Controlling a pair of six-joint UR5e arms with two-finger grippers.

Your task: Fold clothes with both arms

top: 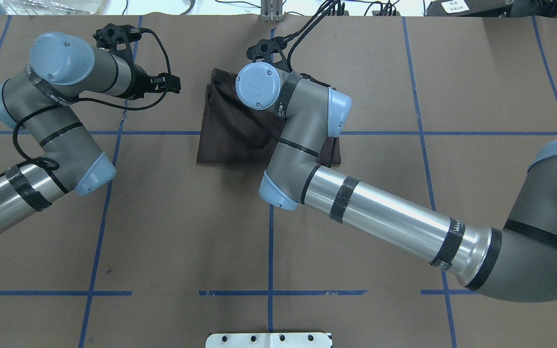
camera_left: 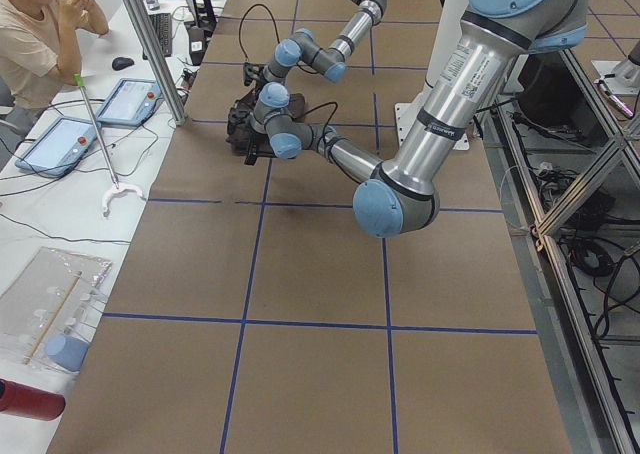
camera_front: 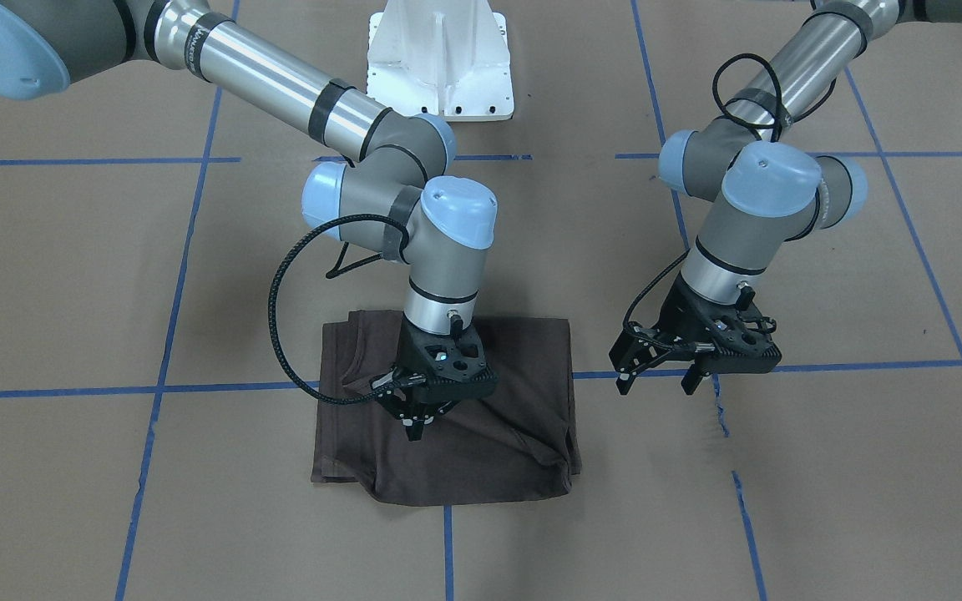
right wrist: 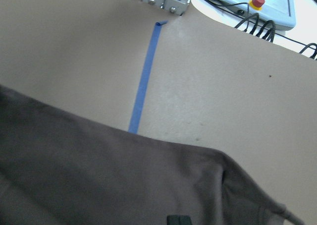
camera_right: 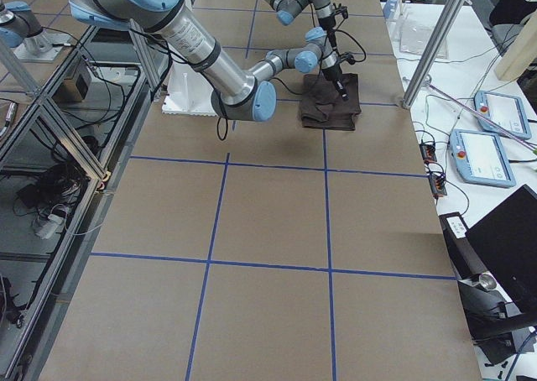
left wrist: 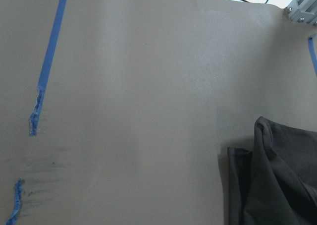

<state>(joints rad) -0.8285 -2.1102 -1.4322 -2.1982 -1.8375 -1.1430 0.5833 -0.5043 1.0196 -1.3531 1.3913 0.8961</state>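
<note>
And the right gripper (camera_front: 416, 427) is a little above the folded T-shirt (camera_front: 504, 455), fingers pinched together, tips clear of the cloth. The left gripper (camera_front: 656, 382) is spread wide, holding nothing, over the table (camera_front: 823, 484) just beside the T-shirt. Overhead, the right arm (top: 302, 145) hides much of the T-shirt

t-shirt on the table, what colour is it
The T-shirt is plain dark brown, and it shows best in the exterior front-facing view.
</note>
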